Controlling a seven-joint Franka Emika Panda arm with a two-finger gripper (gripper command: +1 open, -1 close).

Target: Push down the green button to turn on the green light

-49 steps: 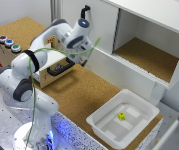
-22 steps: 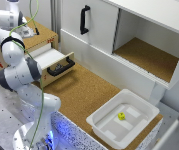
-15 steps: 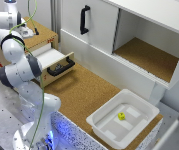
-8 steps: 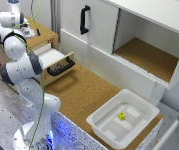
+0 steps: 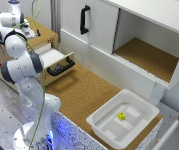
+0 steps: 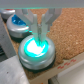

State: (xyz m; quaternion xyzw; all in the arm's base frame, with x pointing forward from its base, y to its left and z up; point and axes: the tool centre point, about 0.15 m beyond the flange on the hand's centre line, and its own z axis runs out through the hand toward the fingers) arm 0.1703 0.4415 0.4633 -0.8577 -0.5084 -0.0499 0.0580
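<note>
In the wrist view the green button has a pale silvery rim and glows bright green. My gripper stands directly over it, fingers closed together, tips touching the cap. The blue-capped button sits right beside it, and the rim of a third button shows at the edge, its cap red. All sit on a cork-topped wooden box. In the exterior view the arm folds over this box at the exterior view's left and hides the buttons and the gripper.
A drawer with a black handle stands open below the box. A white cabinet with a black door handle and an open compartment fills the back. A white tub holding a small yellow object sits at the front.
The arm swung from above the drawer to the box at the exterior view's left. Over the last second it has shifted only slightly.
</note>
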